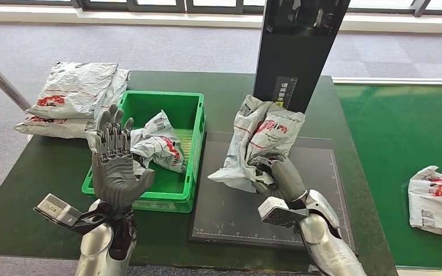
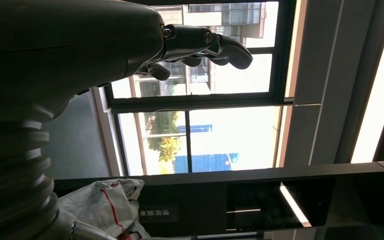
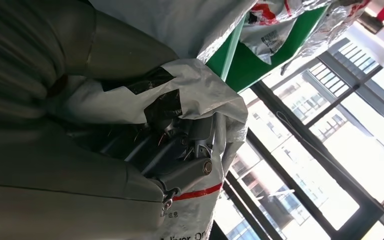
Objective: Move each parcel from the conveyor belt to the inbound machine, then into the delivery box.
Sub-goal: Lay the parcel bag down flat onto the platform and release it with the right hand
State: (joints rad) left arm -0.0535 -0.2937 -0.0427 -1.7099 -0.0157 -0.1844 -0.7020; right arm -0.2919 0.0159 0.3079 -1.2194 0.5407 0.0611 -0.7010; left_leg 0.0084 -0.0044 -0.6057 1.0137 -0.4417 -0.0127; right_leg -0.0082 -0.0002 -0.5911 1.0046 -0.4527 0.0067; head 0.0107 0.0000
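The right robot hand [image 1: 280, 177] is seen grasping the lower edge of a crumpled white parcel [image 1: 257, 142], which is held up over the dark platform of the inbound machine [image 1: 316, 172], just in front of its black scanner post [image 1: 299, 46]. The parcel's long axis runs up and away from the robot hand, leaning toward the post. The green delivery box [image 1: 193, 135] lies just to the left of the held parcel, beside the platform on the desk [image 1: 46, 167]; a leftward carry is judged to be the next move. The left robot hand [image 1: 115, 167] is raised at the box's near left corner, released, fingers spread, and is nearer the box, but holds nothing. A further parcel on the conveyor belt [image 1: 437, 198] lies well apart to the right, cut off by the frame edge.

The right fingertips are hidden by wrapping folds [image 3: 180, 95]. The scan label's position cannot be made out.
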